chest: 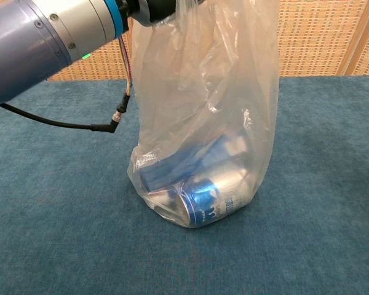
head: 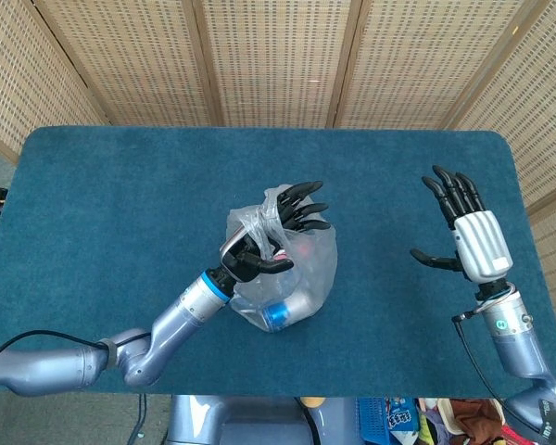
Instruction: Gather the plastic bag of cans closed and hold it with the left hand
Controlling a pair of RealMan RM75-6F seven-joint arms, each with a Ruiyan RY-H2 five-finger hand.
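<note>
My left hand [head: 271,239] holds the plastic bag [head: 292,278] top bunched; my right hand [head: 468,236] is wide open, holding nothing

The left arm [head: 157,338] reaches in from the near left edge of the table toward its middle, its left hand [head: 269,236] raised with gathered plastic looped over the open hand while the fingers [head: 306,211] stretch out to the right. The right arm [head: 514,338] rises near the right edge. Its right hand [head: 468,236] is upright with fingers spread, holding nothing.
</note>
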